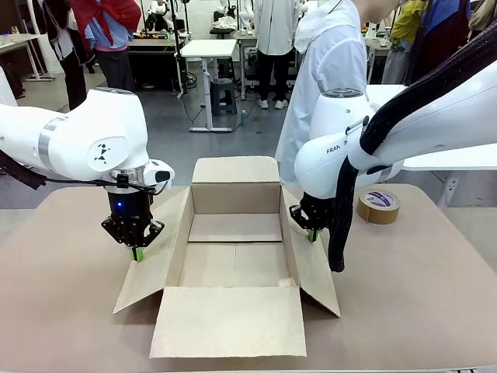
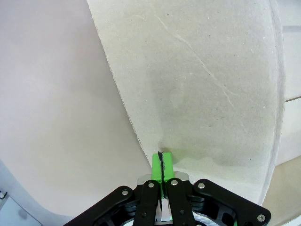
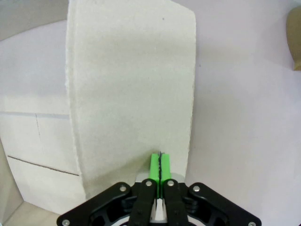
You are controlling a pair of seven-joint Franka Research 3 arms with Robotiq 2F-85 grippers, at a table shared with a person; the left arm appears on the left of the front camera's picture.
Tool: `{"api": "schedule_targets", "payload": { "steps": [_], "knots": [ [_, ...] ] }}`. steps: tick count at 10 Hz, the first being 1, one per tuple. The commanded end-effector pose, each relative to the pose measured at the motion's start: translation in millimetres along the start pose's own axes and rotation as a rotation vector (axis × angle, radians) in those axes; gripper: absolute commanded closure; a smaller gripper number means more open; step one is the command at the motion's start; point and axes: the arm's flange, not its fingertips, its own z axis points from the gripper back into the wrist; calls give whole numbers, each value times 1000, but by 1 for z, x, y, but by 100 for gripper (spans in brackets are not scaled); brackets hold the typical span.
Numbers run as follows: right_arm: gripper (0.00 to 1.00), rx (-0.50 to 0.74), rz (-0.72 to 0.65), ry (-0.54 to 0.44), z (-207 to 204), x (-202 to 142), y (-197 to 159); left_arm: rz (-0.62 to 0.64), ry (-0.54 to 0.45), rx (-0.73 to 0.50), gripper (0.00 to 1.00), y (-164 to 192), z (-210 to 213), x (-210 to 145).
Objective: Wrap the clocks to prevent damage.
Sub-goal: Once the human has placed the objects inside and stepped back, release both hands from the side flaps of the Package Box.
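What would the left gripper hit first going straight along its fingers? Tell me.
The cardboard box's left flap: the left gripper, shut, points down at it, with its tips apparently at or just above the flap's surface. Contact is unclear.

A big work lab it was, grey floor [image 1: 233, 128], white tables [image 1: 208, 48] far back, a stool [image 1: 224, 92] by one, a person in a white coat [image 1: 330, 70] close by, a white robot arm [image 1: 85, 140] stood on each side of a brown table [image 1: 435, 280].
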Motion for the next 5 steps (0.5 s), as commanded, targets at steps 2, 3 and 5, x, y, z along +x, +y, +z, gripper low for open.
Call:
{"api": "schedule_targets", "payload": {
  "steps": [2,3,5],
  "knots": [
    [99,-1,-2,0,-1,-3,1,-3,-5,6,99,1,0,0],
    [99,-1,-2,0,-1,-3,1,-3,-5,6,99,1,0,0],
    [99,-1,-2,0,-1,-3,1,-3,-5,6,99,1,0,0]
  ]
}}
